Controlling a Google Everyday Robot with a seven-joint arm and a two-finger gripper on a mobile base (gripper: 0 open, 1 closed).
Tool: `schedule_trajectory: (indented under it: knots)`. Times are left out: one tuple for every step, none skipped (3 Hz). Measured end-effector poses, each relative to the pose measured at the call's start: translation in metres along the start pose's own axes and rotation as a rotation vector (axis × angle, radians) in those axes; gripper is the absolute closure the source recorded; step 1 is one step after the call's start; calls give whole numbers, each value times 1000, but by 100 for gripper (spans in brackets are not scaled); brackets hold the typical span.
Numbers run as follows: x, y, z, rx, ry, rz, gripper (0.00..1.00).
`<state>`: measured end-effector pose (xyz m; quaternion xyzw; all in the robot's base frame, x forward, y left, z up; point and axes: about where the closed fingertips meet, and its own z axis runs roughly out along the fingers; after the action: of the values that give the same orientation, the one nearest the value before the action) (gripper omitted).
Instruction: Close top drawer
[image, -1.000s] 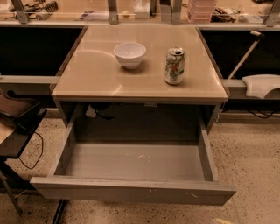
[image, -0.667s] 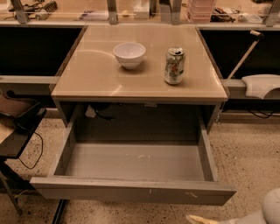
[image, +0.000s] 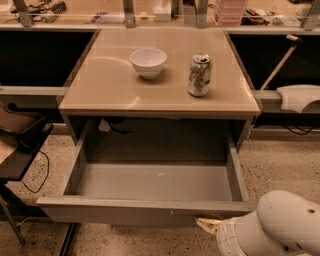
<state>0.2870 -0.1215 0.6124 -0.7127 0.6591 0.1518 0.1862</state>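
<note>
The top drawer (image: 150, 210) is a wide shallow grey drawer, pulled far out from under the beige countertop (image: 100, 95). Its inside is empty and its plain front panel faces me at the bottom of the view. My white arm (image: 280, 225) rises at the bottom right, and the gripper (image: 207, 224) shows only as a pale tip just below the right part of the drawer's front panel. Most of the gripper is hidden by the arm's white housing.
A white bowl (image: 148, 62) and a drink can (image: 200, 75) stand on the countertop. A dark chair (image: 17, 145) is at the left with a cable on the speckled floor. A white object (image: 300, 97) sits at the right. Cluttered shelves run along the back.
My arm has come up into view at the bottom right and moved left toward the drawer front. The drawer has moved in slightly; the bowl and can have not moved.
</note>
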Motion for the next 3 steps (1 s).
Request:
schedule_trajectory:
  knots:
    - [7,-3,-2,2,-7,5,0]
    - [19,-37,-5,13,-58,-15,0]
    - [21,-44,-6,15,-67,-17,0]
